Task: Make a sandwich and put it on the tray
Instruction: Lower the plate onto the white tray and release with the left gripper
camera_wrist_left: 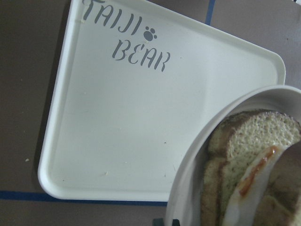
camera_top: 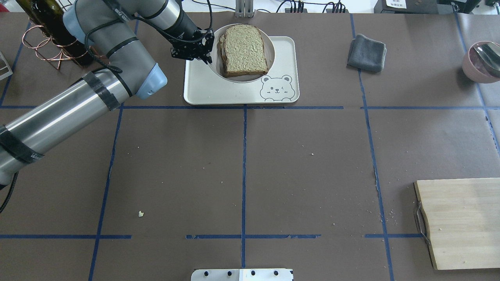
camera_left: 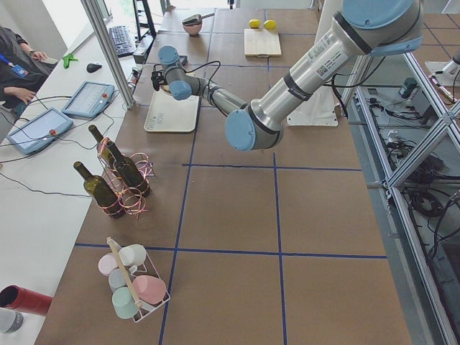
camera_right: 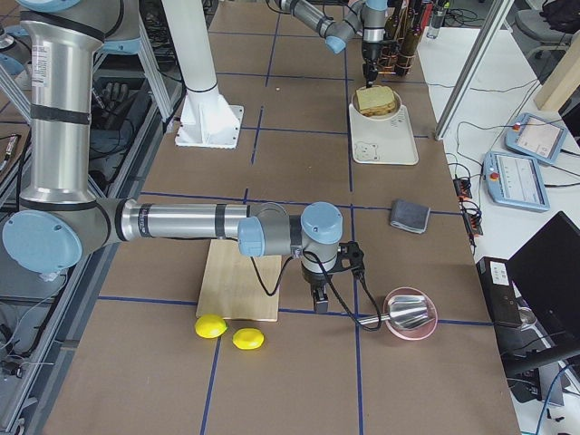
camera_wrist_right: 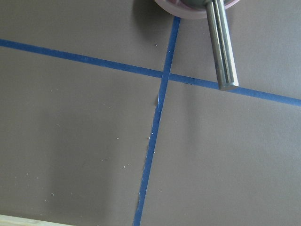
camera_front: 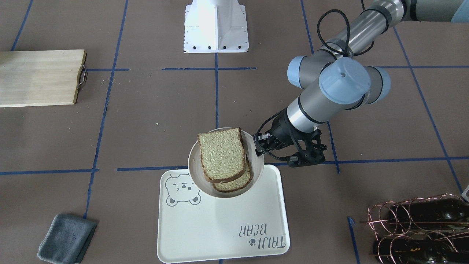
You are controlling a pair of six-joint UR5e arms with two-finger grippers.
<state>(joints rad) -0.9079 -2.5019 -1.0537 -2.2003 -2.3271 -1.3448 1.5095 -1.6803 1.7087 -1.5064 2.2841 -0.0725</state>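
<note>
Gripping a plate at its three o'clock rim, front view, with the closed left claw; sandwich stacked inside, above the tray, twelve o'clock edge. Assembled; apparently only setting down left. Right claw: empty; whether open or closed, cannot tell.

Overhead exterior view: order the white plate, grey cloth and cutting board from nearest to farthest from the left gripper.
From the left gripper:
1. The white plate, right at its fingertips.
2. The grey cloth, further right along the far side.
3. The cutting board, at the near right corner.

The left end effector hangs over the tray's far end.
</note>
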